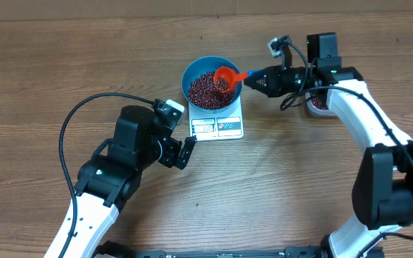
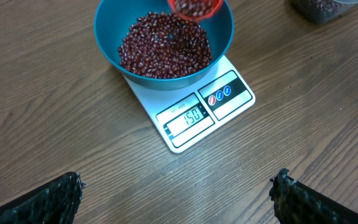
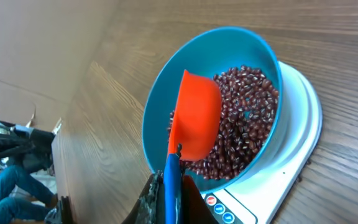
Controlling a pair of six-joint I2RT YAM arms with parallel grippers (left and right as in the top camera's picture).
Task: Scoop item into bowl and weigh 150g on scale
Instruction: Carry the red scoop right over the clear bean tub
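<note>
The beans (image 1: 205, 92) lay heaped in the blue bowl (image 1: 191, 71), which sat on the white scale (image 1: 219, 127), display showing 150. Over the bowl hung the red scoop (image 1: 226, 77), beans inside, its handle clenched in the right gripper (image 1: 252, 75). The left gripper (image 1: 183, 152) gaped, released, near the scale
</note>
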